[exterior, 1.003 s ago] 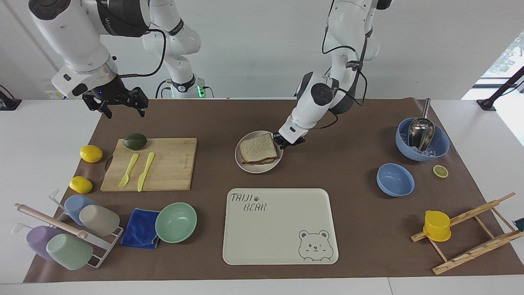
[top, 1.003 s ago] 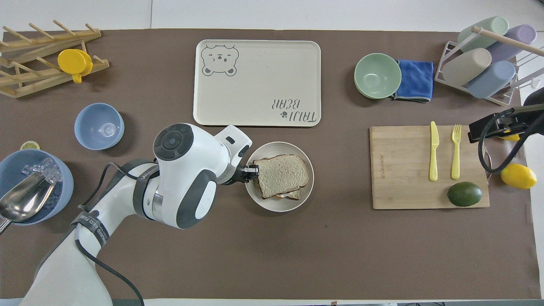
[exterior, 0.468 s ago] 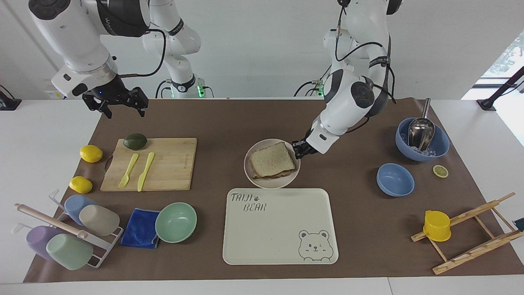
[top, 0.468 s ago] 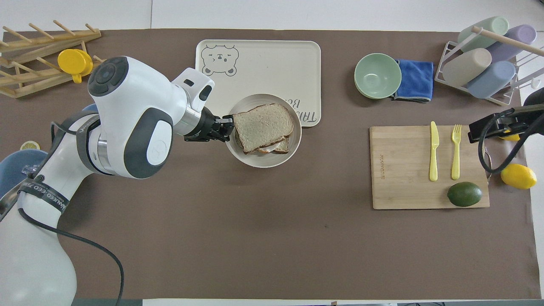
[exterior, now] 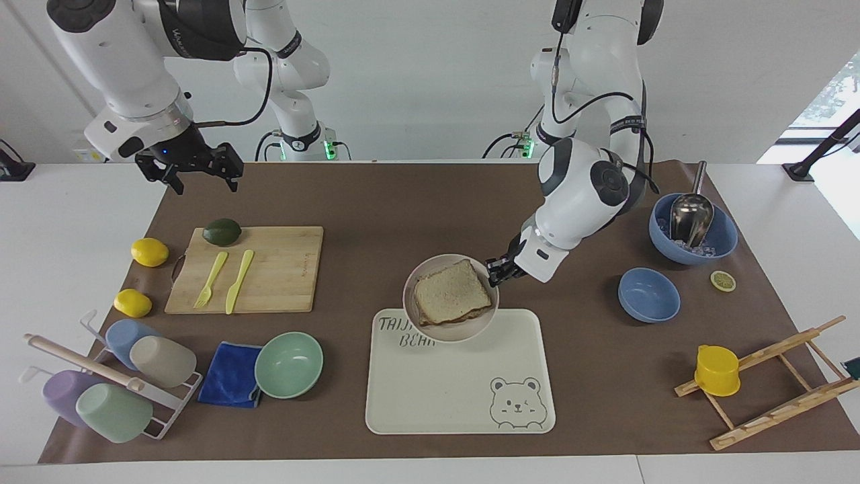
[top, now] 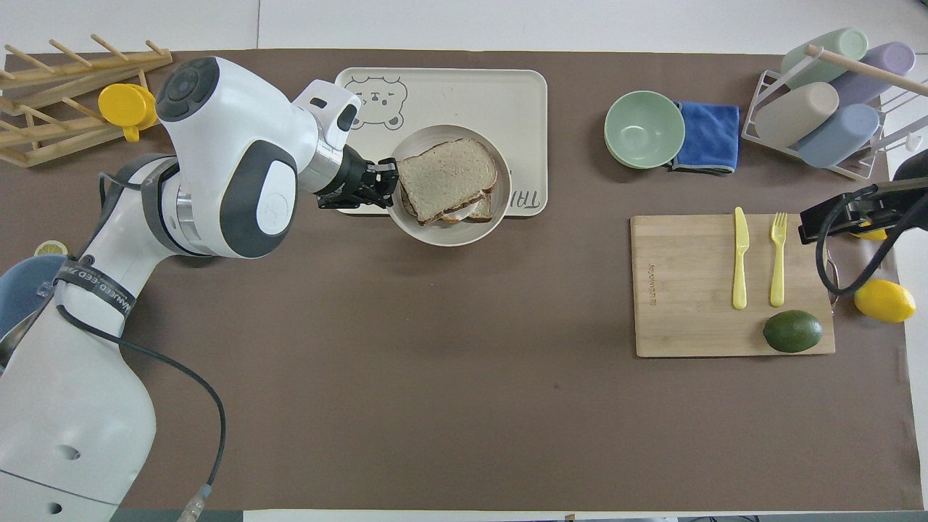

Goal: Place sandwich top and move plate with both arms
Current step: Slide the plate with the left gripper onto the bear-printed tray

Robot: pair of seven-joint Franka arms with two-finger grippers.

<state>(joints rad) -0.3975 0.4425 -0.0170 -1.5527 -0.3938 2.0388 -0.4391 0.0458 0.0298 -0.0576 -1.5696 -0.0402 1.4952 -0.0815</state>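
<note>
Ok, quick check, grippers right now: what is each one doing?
Left gripper: shut on the plate rim, carrying it with the sandwich top over the tray.
Right gripper: open, empty, waiting.

A plain white wall (exterior: 416, 74) stood at the robots' end of the room, evenly lit and without strong shadows. The counter (exterior: 74, 222) was white, and a brown mat (exterior: 376, 195) covered most of its top, leaving bare white margins at both ends and along the edge farthest from the robots. Toward the left arm's end, a window (exterior: 830, 94) let in daylight, with green foliage visible through it. A dark stand (exterior: 816, 151) leaned up from the counter just beside that window. A small black object (exterior: 13, 168) sat on the white margin toward the right arm's end. Green indicator lights (exterior: 327, 149) glowed low against the wall.
</note>
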